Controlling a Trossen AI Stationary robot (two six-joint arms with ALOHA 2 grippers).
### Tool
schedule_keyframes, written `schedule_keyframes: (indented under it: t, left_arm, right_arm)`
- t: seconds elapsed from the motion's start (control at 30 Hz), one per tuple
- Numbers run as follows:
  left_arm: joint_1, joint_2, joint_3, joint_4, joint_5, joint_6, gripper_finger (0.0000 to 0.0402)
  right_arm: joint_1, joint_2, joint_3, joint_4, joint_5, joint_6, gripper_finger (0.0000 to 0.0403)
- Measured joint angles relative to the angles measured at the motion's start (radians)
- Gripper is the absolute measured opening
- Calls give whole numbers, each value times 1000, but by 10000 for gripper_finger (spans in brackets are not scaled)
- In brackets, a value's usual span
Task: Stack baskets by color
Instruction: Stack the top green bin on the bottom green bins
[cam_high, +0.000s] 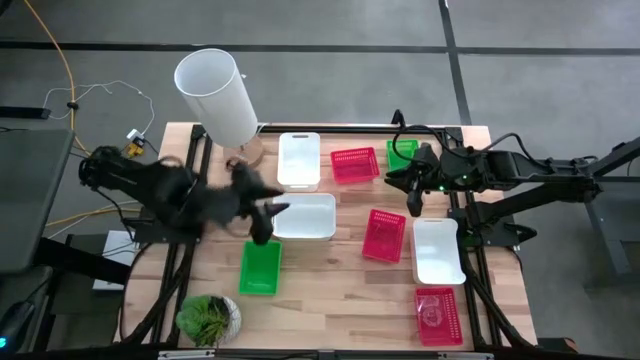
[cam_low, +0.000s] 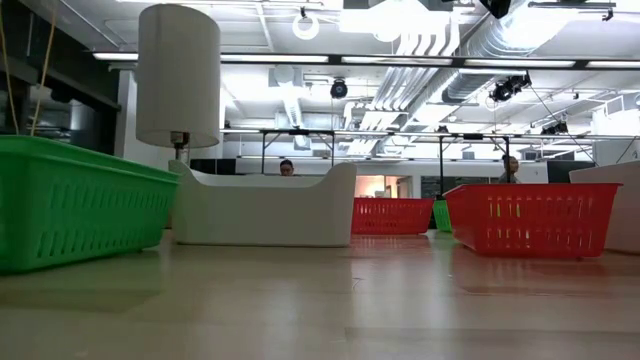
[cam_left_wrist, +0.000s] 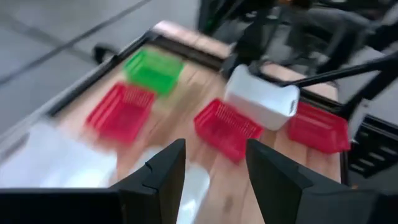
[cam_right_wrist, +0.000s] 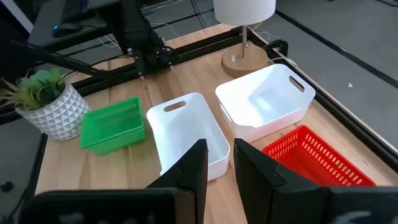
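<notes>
**While Empty, Left Gripper Is Held Open**

While nothing is gripped, the left gripper (cam_high: 262, 222) is held with fingers spread beside the middle white basket (cam_high: 305, 216). Past that basket, the right gripper (cam_high: 414, 200) is parked, narrowly parted and empty.

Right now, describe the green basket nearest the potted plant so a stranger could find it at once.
Start at the potted plant on the wooden table's front left corner. Just beside it, towards the table's middle, lies the green basket, by a white basket. The only other green one sits far off at the back edge.
</notes>
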Motion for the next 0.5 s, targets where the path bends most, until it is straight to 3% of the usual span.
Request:
schedule_keyframes:
  t: [0.1, 0.23, 0.33, 0.5]
  left_arm:
    - [115, -4, -39, 164, 195, 166, 154]
    - [225, -15, -136, 345, 420, 227, 154]
    - [267, -45, -216, 455, 481, 223, 154]
    - [296, -148, -372, 653, 493, 228, 154]
  right_arm:
    - [0, 0, 0, 11, -5, -10, 67]
    - [0, 0, 0, 35, -5, -6, 67]
    - [0, 0, 0, 39, -5, -2, 67]
    - [0, 0, 0, 62, -4, 16, 67]
